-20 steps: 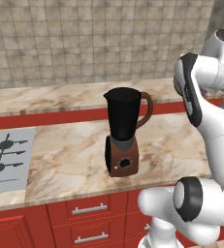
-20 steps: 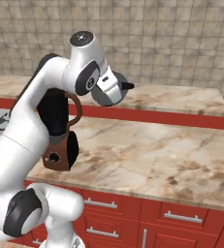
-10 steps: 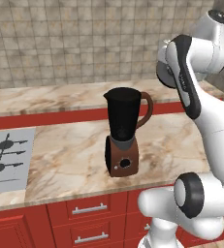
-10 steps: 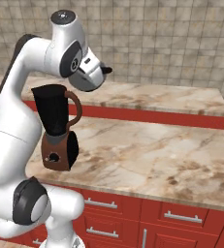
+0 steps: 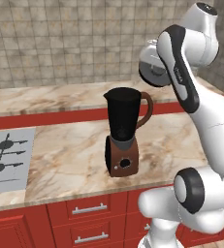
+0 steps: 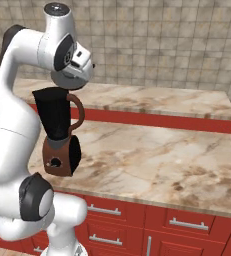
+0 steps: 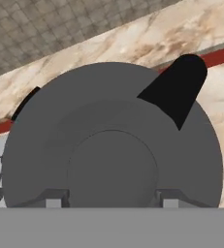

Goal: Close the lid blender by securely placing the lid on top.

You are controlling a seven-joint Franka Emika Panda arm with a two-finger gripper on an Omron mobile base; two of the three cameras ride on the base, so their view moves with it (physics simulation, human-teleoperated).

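The tall black tapered blender (image 5: 122, 133), brown-handled on a reddish-brown base, is standing open on the marble table (image 5: 74, 150). To its right and above, the round dark grey lid (image 7: 112, 145) is being clamped at its knob by the hand (image 7: 112, 199). A tilted or off-centre descent could be catching the rim. Since a second ago, the arm is being swung leftward, nearer the jar.

Marble counter (image 5: 74, 155) carries blender (image 5: 123, 133); hob (image 5: 7, 160) set at left.
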